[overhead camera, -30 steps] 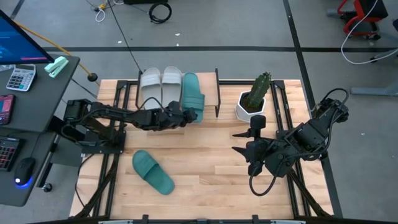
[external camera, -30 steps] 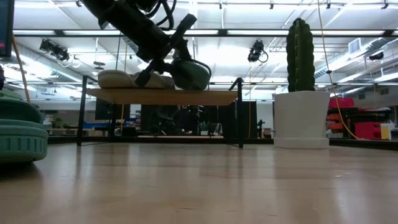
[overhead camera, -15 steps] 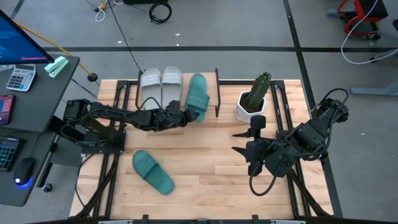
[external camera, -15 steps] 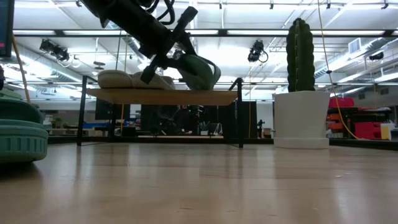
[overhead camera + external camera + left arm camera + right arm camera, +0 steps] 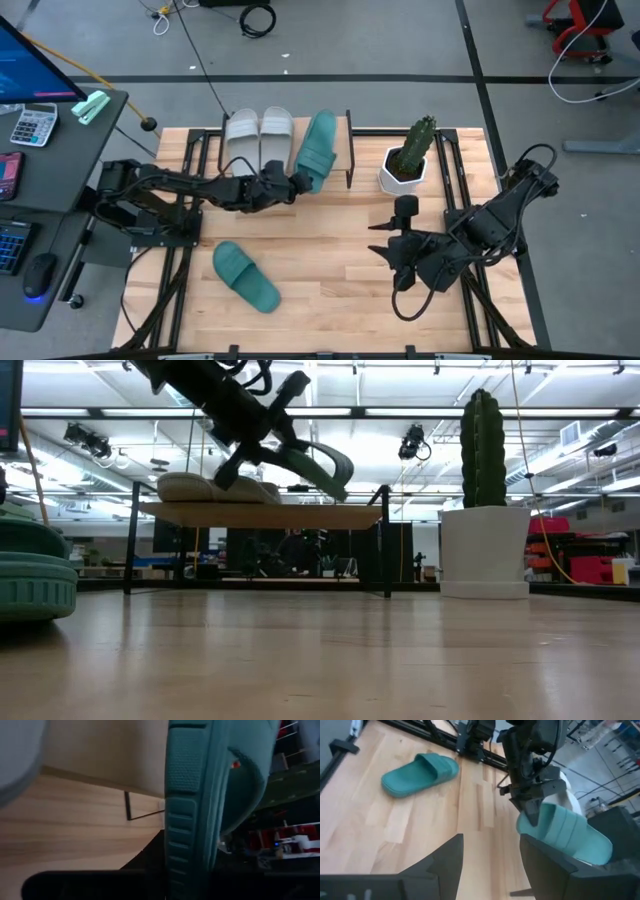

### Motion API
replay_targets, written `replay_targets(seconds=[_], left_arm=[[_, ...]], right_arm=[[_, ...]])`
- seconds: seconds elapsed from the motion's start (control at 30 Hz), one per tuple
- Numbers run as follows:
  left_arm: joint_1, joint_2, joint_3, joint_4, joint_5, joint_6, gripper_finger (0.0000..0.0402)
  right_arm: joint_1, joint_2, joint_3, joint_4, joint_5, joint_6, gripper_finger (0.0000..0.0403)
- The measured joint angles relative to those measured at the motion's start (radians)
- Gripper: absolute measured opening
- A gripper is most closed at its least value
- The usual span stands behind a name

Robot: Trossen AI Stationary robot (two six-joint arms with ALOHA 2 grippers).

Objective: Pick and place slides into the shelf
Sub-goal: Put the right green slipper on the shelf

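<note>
A tall green cactus [image 5: 419,140] stands upright in a white pot [image 5: 401,176], right of centre on the slatted wooden tabletop [image 5: 330,270]. At the far left, a dark desk [image 5: 60,160] carries a grey calculator [image 5: 33,124] and a black mouse [image 5: 39,272].

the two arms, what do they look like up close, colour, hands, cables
Both arms are black all over, built of chunky jointed segments. The left hand and right hand each end in two flat, tapered dark fingers. Loose black cables loop off the wrists and elbows, most plainly on the right arm. No markings show.
</note>
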Motion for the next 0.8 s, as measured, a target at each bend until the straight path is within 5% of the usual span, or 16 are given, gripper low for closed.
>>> replay_targets(seconds=[0.53, 0.8], left_arm=[[-0.022, -0.022, 0.000, -0.138, -0.086, -0.108, 0.0062], [-0.021, -0.022, 0.000, -0.126, -0.086, -0.100, 0.0096]], right_arm=[[-0.001, 0.000, -0.014, 0.074, -0.006, -0.105, 0.0201], [0.000, 0.000, -0.014, 0.074, -0.007, -0.105, 0.0201]])
